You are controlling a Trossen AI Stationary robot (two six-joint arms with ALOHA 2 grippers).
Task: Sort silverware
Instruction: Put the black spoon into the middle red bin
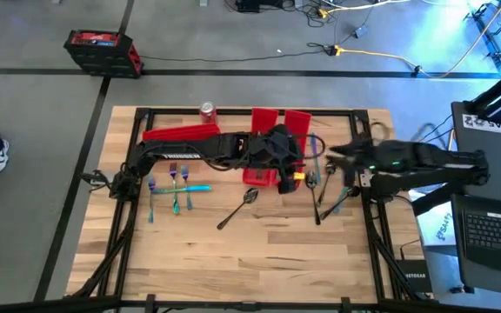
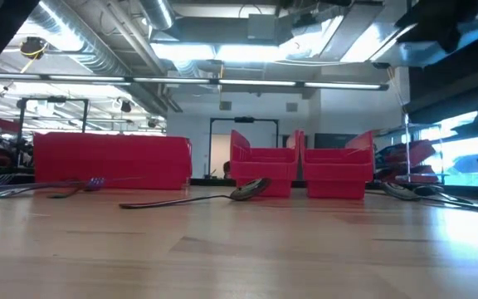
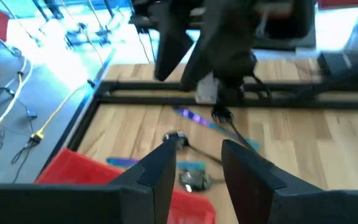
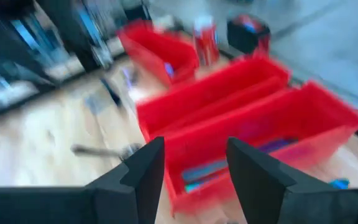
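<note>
Red bins (image 1: 281,130) on a pale wood-grain worktop (image 1: 250,252); beside them a red soda can (image 1: 207,110), iridescent blue-teal forks (image 1: 174,187), a dark spoon (image 1: 238,207), black arms

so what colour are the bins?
Red bins, plain; clearest in the low view.

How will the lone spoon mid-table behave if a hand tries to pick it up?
The spoon lies flat on the wooden table, so a top pinch may skid off. Its thin handle looks rigid, not floppy. Pushed at the bowl, it would probably pivot rather than slide straight.
</note>
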